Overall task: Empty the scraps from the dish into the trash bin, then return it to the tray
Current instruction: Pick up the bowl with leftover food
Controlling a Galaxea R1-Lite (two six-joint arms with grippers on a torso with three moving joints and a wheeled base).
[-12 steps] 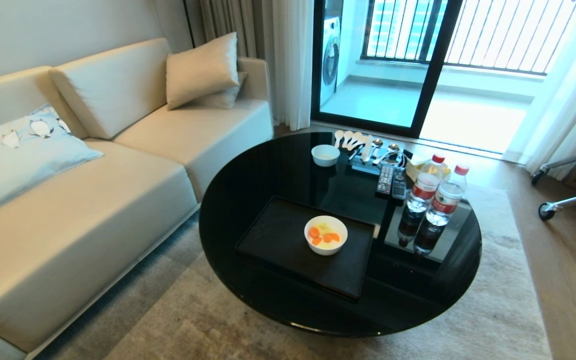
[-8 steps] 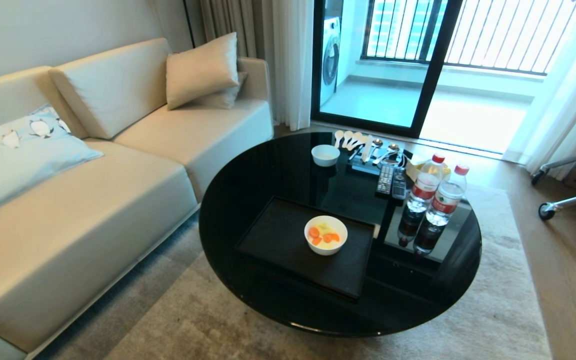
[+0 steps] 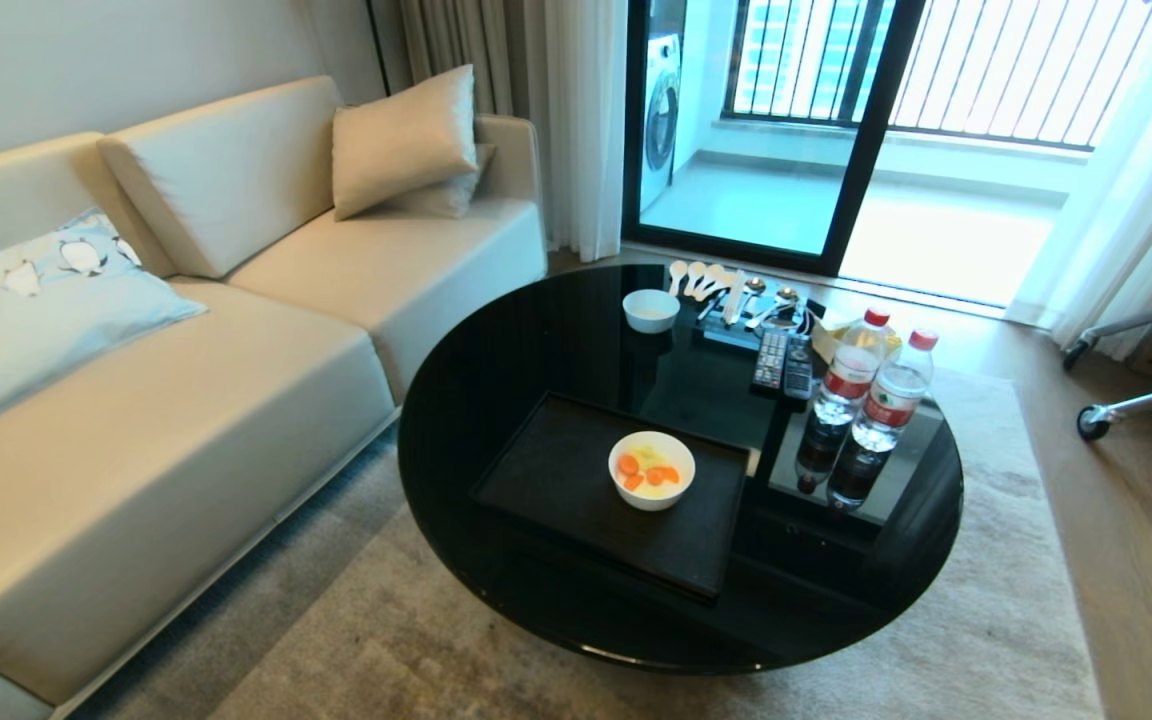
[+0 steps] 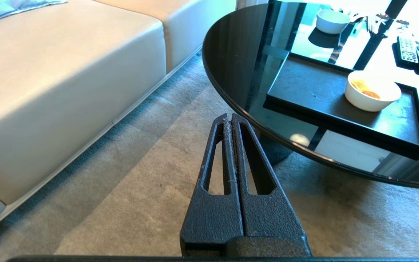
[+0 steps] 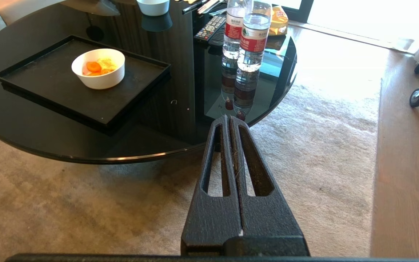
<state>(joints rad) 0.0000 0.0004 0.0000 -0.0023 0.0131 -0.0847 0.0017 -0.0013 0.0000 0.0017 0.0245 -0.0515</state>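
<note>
The dish [image 3: 651, 470], a small white bowl, stands on the black tray [image 3: 556, 480] on the round black table. Orange and pale scraps [image 3: 648, 468] lie inside it. The same dish [image 4: 372, 91] and tray [image 4: 315, 87] appear in the left wrist view, and the dish [image 5: 98, 68] on the tray [image 5: 49, 80] in the right wrist view. My left gripper [image 4: 230, 117] hangs shut and empty over the carpet, short of the table's edge. My right gripper [image 5: 228, 118] is also shut and empty, near the table's rim. Neither arm shows in the head view. The trash bin is out of view.
On the round glossy table [image 3: 496, 380] stand a second white bowl [image 3: 651, 310], spoons [image 3: 706, 280], remote controls [image 3: 781, 362] and two water bottles [image 3: 871, 400]. A cream sofa [image 3: 186, 380] is at the left. Chair casters [image 3: 1096, 420] stand on the wooden floor at the right.
</note>
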